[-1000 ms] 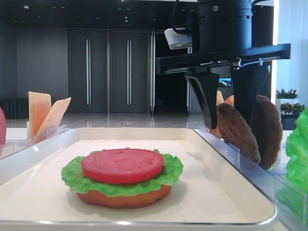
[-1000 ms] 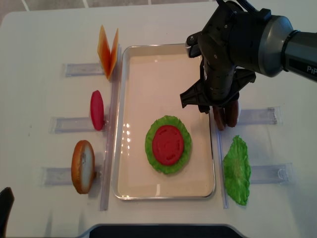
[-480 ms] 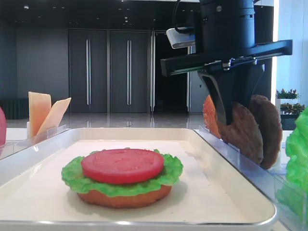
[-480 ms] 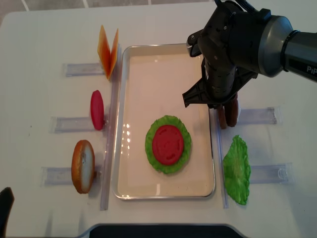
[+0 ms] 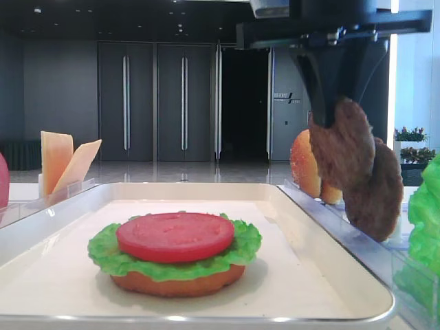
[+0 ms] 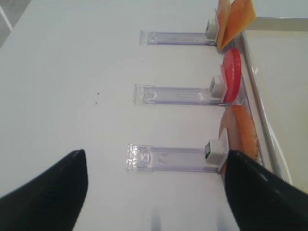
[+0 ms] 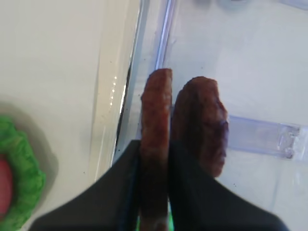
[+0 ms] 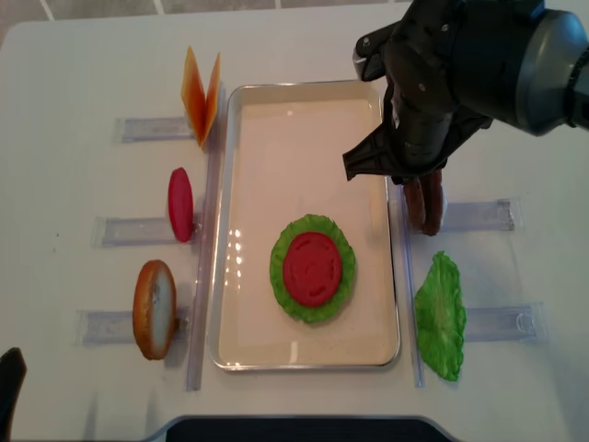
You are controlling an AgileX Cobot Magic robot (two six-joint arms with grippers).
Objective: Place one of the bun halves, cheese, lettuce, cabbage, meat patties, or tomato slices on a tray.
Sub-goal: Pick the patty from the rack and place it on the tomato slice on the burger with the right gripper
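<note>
Right claw (image 7: 154, 192) is clamped on an upright patty (image 7: 155, 144); the tray (image 8: 241, 230) and stack (image 8: 313, 268) lie lower left.

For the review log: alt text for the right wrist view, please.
The right gripper is shut on a meat patty held on edge, beside a second patty in a clear holder. The white tray with lettuce lies left.

Two brown patties (image 7: 155, 144) on edge, side by side, right of tray (image 8: 241, 221); nearer one seemingly lifted. On tray: bun half (image 5: 177, 282) under lettuce (image 8: 282, 276) and tomato (image 8: 312, 268). Left of tray: cheese (image 8: 201, 92), tomato slice (image 8: 179, 203), bun (image 8: 154, 308) upright. Spare lettuce (image 8: 440, 316) right.
</note>
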